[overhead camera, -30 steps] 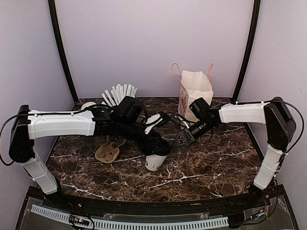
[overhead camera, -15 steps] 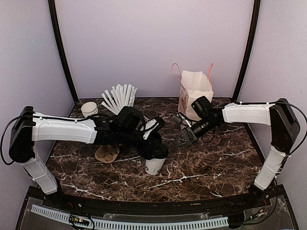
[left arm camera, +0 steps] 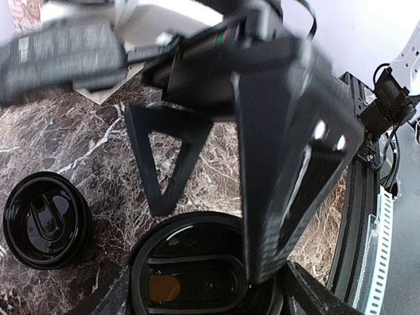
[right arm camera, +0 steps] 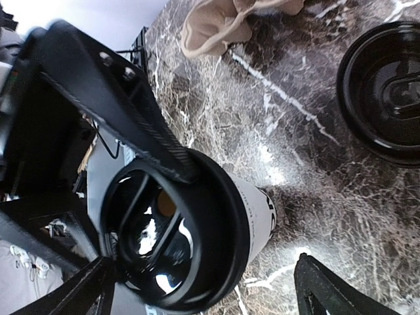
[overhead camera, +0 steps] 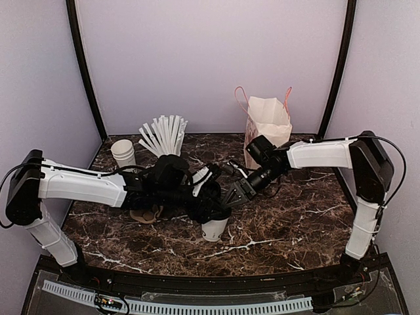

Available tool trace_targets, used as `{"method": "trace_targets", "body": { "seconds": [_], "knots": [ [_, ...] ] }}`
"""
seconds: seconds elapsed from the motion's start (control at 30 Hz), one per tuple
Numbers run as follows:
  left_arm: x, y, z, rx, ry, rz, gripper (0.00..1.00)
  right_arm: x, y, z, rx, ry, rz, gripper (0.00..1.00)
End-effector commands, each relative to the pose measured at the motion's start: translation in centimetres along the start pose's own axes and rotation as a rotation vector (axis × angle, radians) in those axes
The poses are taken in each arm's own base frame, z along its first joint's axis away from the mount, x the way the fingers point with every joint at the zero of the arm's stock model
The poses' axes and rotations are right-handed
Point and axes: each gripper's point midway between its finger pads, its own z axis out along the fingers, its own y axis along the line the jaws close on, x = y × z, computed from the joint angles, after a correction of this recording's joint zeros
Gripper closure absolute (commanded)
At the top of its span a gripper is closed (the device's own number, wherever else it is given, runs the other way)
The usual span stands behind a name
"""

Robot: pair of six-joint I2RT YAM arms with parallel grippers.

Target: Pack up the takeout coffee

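Observation:
The takeout coffee (overhead camera: 214,229), a small white cup with a black dome lid, stands mid-table. My left gripper (overhead camera: 211,209) is shut on it at the lid. In the left wrist view the lid (left arm camera: 197,275) fills the space between my two fingers at the bottom corners. My right gripper (overhead camera: 234,195) hangs open just right of the cup. In the right wrist view the cup (right arm camera: 257,213) leans between that gripper's spread fingers (right arm camera: 331,289), which stand apart from it. A left finger (right arm camera: 118,108) lies on the lid's rim.
A white paper bag (overhead camera: 266,125) with pink handles stands at the back right. A cup of white straws (overhead camera: 164,131) and a lidless cup stack (overhead camera: 123,152) stand back left. A beige cup carrier (overhead camera: 146,211) lies under my left arm. A spare black lid (left arm camera: 46,220) rests on the marble.
My right gripper has opened wide and come left to the cup's lid. My left gripper has come down slightly with the cup.

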Motion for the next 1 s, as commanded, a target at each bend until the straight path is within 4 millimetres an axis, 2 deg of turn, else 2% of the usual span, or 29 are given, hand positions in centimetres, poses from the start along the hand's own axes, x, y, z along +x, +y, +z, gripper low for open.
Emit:
{"method": "trace_targets", "body": {
  "seconds": [0.0, 0.27, 0.6, 0.87, 0.97],
  "knots": [
    [-2.3, -1.1, -1.6, 0.008, -0.094, 0.026, 0.23, 0.4, -0.5, 1.3, 0.038, 0.04, -0.004, 0.07],
    [-3.0, -2.3, -2.4, 0.005, -0.122, 0.054, 0.23, 1.3, -2.2, 1.8, 0.109, 0.06, 0.018, 0.12],
    [-5.5, -3.6, -6.8, 0.03, -0.255, 0.031, 0.22, 1.1, -1.9, 2.0, 0.125, 0.07, -0.017, 0.12],
    [-4.2, -3.0, -6.9, 0.01, -0.237, 0.003, 0.23, 0.6, -0.7, 2.3, 0.088, 0.078, -0.042, 0.12],
    [-3.0, -2.0, -6.8, -0.044, -0.184, -0.037, 0.24, 0.7, -0.3, 2.1, 0.084, 0.075, -0.052, 0.12]
  ]
}}
